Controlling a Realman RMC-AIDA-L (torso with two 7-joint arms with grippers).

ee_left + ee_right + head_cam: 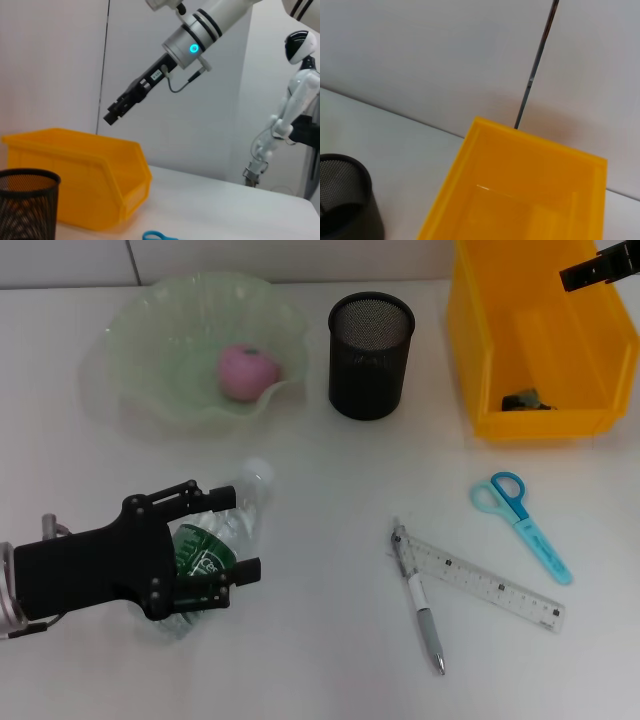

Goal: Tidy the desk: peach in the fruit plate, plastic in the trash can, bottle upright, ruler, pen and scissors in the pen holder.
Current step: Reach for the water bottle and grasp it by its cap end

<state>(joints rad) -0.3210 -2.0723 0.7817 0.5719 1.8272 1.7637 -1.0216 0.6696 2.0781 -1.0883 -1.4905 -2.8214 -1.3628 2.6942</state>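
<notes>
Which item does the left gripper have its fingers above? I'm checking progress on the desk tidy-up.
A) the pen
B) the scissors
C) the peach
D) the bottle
D: in the head view the left gripper has its fingers above the bottle lying on the desk, while the peach sits in the fruit plate.

Rear row on the worktop (320, 660), left to right: fruit plate (150, 390) holding the peach (247, 372), pen holder (370, 355), trash can (540, 340). Front left: bottle (215, 545) lying below the left gripper's (222, 540) fingers. Front right: pen (420, 600) and ruler (485, 582) touching; scissors (520, 523) just beyond them.
</notes>
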